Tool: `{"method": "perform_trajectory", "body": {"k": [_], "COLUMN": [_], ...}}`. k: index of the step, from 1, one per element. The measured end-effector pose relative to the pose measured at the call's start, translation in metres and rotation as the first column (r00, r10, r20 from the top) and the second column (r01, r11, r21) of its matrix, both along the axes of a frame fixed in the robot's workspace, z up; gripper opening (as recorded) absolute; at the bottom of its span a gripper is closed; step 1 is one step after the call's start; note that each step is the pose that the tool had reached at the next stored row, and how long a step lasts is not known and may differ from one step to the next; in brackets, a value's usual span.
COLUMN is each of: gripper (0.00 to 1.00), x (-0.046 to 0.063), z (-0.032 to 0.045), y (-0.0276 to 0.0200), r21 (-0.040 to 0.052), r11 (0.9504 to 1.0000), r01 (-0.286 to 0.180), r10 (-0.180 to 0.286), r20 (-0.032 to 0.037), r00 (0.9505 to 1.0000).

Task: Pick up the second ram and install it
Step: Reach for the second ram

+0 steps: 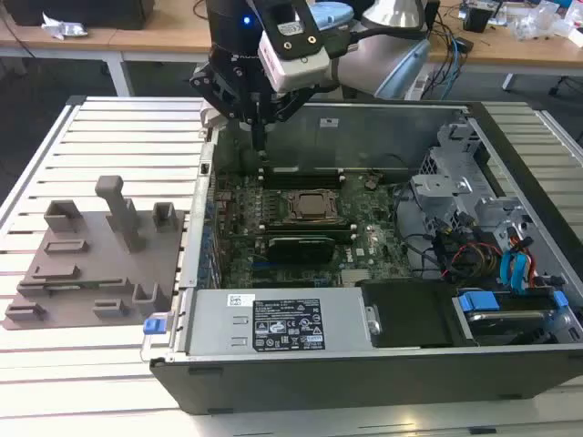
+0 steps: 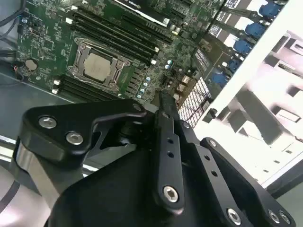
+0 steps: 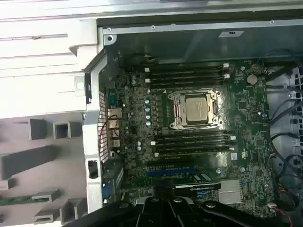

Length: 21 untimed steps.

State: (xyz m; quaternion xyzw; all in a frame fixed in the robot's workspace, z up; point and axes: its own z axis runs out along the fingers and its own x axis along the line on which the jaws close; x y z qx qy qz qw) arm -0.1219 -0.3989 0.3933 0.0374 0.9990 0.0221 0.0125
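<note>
Gripper [image 1: 260,144] above the labelled case [image 1: 364,387] — second ram [image 3: 14,200] on grey holder [image 1: 91,273]

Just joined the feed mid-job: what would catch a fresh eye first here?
The open case dominates, its motherboard bare with the metal processor socket at the centre between dark memory slots. The pincer hangs over the case's far corner toward the exterior view's left. Beside the case on that side lies a grey holder, with a thin green ram in it in the first wrist view.
</note>
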Motion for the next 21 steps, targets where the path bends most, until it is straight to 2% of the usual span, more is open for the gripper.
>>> {"method": "perform_trajectory", "body": {"k": [1,2,5,6,8,18,21], "gripper": [0.10,0.10,0.10,0.10,0.10,0.10,0.10], "x": [-0.008,-0.021,-0.038,-0.047,-0.057,-0.120,-0.133], "z": [0.0000,0.0000,-0.0002,-0.0002,-0.0003,-0.0012,-0.0014], "y": [0.0000,0.0000,0.0000,0.0000,0.0000,0.0000,0.0000], "r21": [-0.0001,0.0000,0.0000,-0.0001,0.0000,0.0001,0.0000], "r11": [1.0000,1.0000,1.0000,1.0000,1.0000,1.0000,1.0000], "r01": [0.000,0.000,0.000,0.000,0.000,0.000,0.000], "r10": [0.000,0.000,0.000,0.000,0.000,0.000,0.000], "r20": [0.0002,0.0005,0.0007,0.0008,0.0013,0.0024,0.0027], "r00": [1.0000,1.0000,1.0000,1.0000,1.0000,1.0000,1.0000]}}
